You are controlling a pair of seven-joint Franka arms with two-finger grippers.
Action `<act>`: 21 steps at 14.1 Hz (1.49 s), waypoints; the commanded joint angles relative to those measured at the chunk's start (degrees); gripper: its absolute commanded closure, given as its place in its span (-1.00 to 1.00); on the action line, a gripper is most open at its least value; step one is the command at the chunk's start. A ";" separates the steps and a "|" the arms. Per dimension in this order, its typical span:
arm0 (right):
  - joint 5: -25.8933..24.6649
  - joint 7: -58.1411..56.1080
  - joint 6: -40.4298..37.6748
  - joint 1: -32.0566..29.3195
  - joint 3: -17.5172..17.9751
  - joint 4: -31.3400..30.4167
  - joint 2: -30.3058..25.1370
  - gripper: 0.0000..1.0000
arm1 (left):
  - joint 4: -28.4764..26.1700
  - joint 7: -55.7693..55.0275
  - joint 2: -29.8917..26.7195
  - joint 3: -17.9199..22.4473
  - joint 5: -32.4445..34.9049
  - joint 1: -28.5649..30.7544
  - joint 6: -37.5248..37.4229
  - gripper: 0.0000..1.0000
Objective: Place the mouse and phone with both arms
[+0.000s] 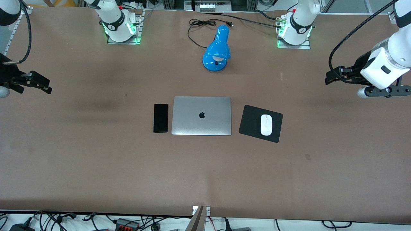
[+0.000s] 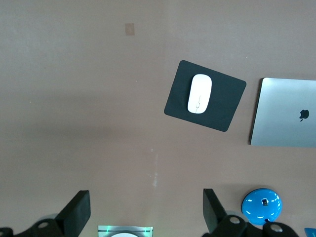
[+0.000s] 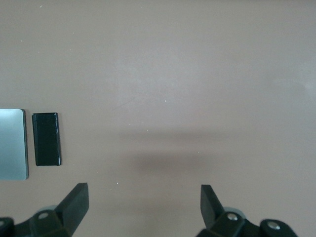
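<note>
The white mouse [image 1: 266,124] lies on a black mouse pad [image 1: 252,130] beside the closed silver laptop [image 1: 201,115], toward the left arm's end of the table. The black phone [image 1: 160,117] lies flat on the table beside the laptop, toward the right arm's end. My left gripper [image 1: 330,76] is open and empty, up over bare table at the left arm's end. My right gripper [image 1: 43,84] is open and empty, up over bare table at the right arm's end. The left wrist view shows the mouse [image 2: 199,93] well off from the left gripper [image 2: 146,207]. The right wrist view shows the phone [image 3: 47,138] well off from the right gripper [image 3: 144,202].
A blue desk lamp [image 1: 216,49] with a black cord lies farther from the front camera than the laptop, between the two arm bases. The left wrist view also shows the mouse pad [image 2: 224,108], the laptop [image 2: 284,113] and the lamp [image 2: 261,206].
</note>
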 commanded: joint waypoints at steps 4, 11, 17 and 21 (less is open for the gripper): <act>0.22 -0.63 -1.57 0.17 0.00 -0.84 -0.87 -1.00 | -0.77 2.63 -1.48 0.74 -1.38 -0.22 -0.68 -1.00; 0.13 -0.72 -0.52 -1.40 0.35 -0.84 -1.04 -1.00 | -0.33 2.72 -1.30 0.74 -1.38 -0.22 -0.68 -1.00; 0.31 -0.72 0.01 -4.23 4.24 -0.84 -1.13 -1.00 | -0.33 2.72 -1.30 0.74 -1.46 -0.22 -0.68 -1.00; 0.31 -0.72 -0.17 -3.87 3.34 -0.93 -1.31 -1.00 | -0.33 2.72 -1.30 0.74 -1.46 -0.22 -0.68 -1.00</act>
